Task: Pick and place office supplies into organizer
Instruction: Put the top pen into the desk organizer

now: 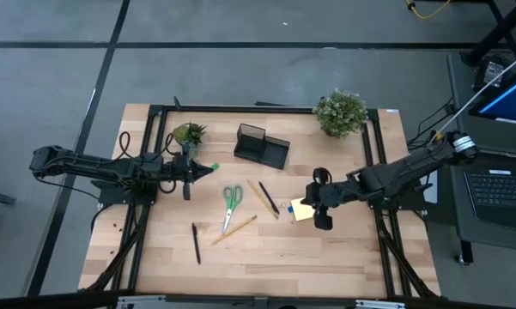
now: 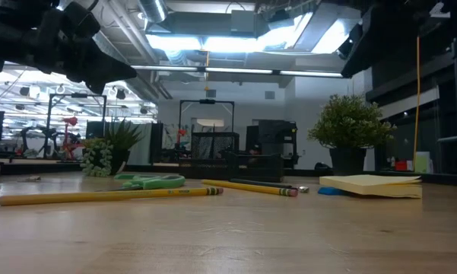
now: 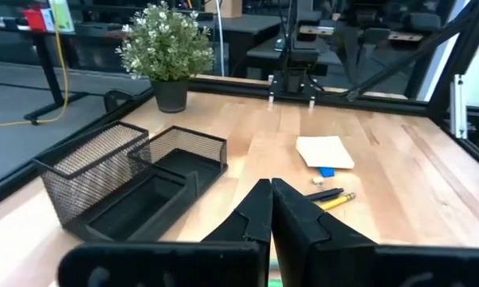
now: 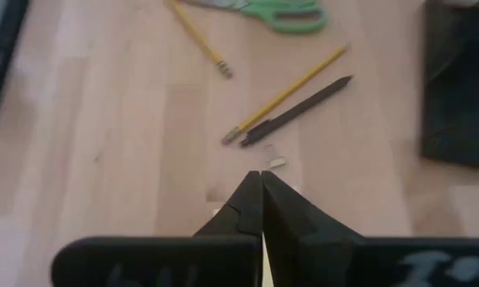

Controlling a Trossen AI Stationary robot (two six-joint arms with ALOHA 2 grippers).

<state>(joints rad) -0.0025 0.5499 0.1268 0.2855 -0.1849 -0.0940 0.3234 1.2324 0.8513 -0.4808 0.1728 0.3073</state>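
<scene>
Pencils, pens, scissors loose on table; both grippers closed, empty.

Near edge: black pen (image 1: 196, 243), then pencil (image 1: 234, 229), green-handled scissors (image 1: 232, 196), second pencil (image 1: 261, 197) beside another pen (image 1: 269, 198). Yellow sticky-note pad (image 1: 302, 210) lies right of these, under right gripper (image 1: 308, 197), fingers pressed together. Left gripper (image 1: 213, 169), likewise pinched shut, hovers left of organizer (image 1: 261, 145), which stands far-centre between two potted plants (image 1: 341, 112).

One camera looks straight down on the whole counter (image 1: 266, 257); another sits at counter height, facing the room. Both wrist cameras look close past their tools and share the pencils (image 4: 291, 92).
</scene>
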